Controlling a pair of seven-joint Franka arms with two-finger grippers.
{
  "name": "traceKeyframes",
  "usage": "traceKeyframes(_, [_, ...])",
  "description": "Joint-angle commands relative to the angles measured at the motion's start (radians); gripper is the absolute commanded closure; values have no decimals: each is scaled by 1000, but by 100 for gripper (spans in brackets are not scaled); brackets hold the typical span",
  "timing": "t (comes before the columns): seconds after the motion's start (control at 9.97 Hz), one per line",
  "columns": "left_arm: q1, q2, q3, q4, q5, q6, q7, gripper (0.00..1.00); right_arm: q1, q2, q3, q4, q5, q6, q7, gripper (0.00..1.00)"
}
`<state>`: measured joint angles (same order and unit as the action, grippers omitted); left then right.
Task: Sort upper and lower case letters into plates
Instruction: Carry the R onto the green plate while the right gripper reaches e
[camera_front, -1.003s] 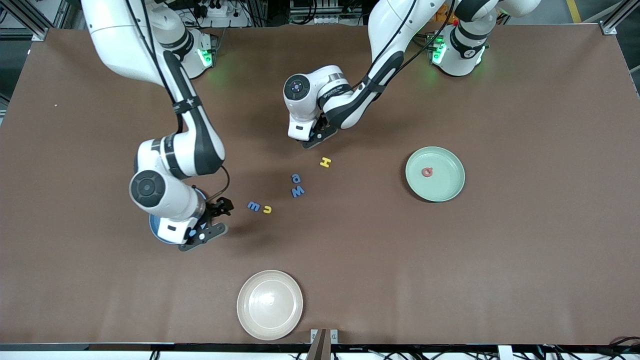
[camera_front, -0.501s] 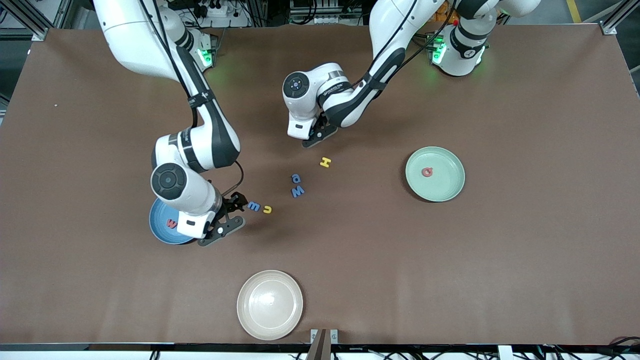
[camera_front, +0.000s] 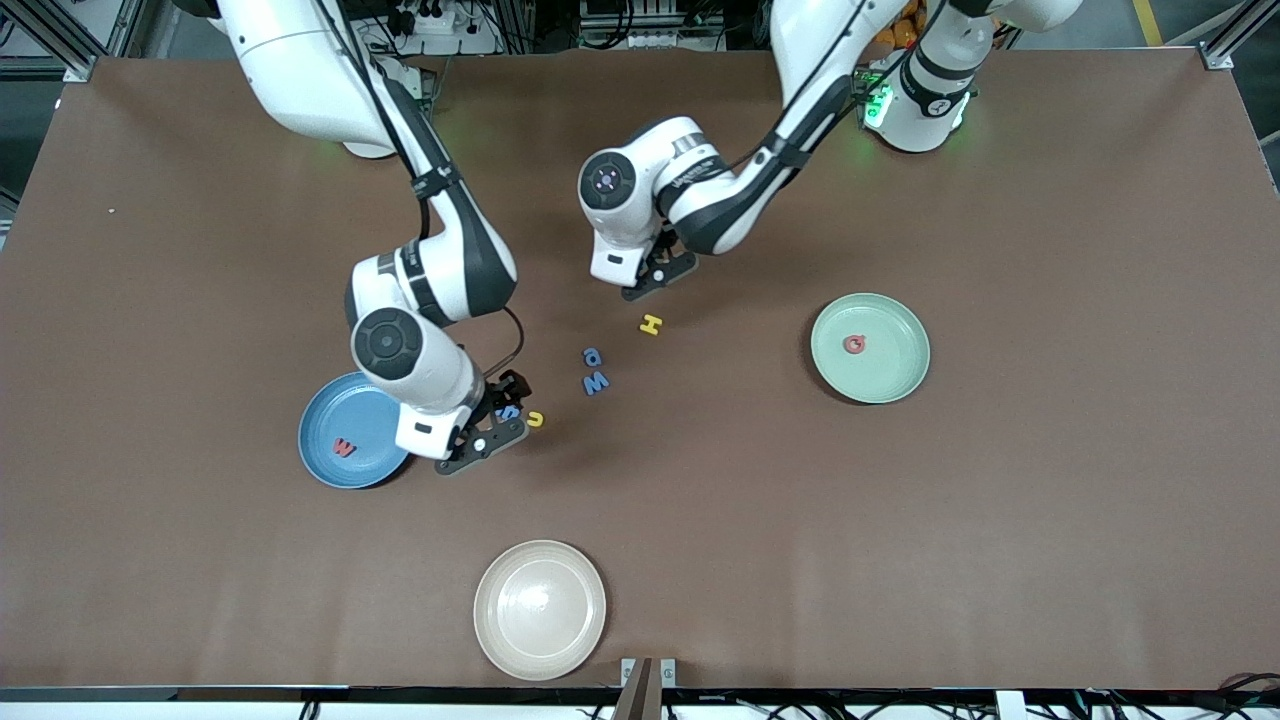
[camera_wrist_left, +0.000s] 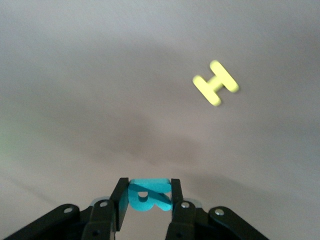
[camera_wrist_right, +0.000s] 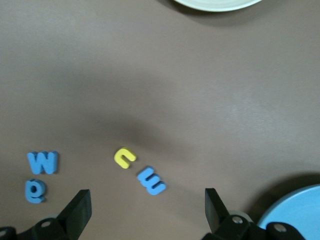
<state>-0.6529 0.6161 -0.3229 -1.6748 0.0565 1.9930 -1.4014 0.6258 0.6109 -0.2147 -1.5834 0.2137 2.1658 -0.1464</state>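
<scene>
Letters lie loose around the counter's (camera_front: 1050, 550) middle, and both arms reach in over them.

The left end effector (camera_front: 655, 278) hangs over bare counter, its jaws closed on a teal letter (camera_wrist_left: 150, 197) pinched between the two pads. In the front view, the yellow H (camera_front: 651, 324) lies flat on the counter at about six o'clock from this end effector, near it but apart.

The right end effector (camera_front: 497, 415) is over the blue m (camera_front: 508, 411) with its jaws spread wide. In the right wrist view the m sits just ahead of the gap between the fingers, touching neither. The yellow u (camera_front: 535, 419) lies just beside the m, at about three o'clock from it in the front view. The blue W (camera_front: 596, 382) and a small blue a (camera_front: 592, 356) lie together at about two o'clock from the u.

The blue plate (camera_front: 330, 475) sits at about nine o'clock from the right end effector, close by, with a red w (camera_front: 343, 447) in it. The mint plate (camera_front: 885, 380) lies well apart toward the left arm's end and holds a red G (camera_front: 854, 344). A cream plate (camera_front: 540, 640) rests nearest the front camera.
</scene>
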Motion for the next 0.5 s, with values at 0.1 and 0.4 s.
traceKeyframes(0.1, [108,-35,-1,-64,0,-82,175,68,116,-28,-8,-53,13,29,219,0])
traceKeyframes(0.4, [211,-122,-2,-196,95,-82,326,68,169,-78,44,-243,3,236,288,0])
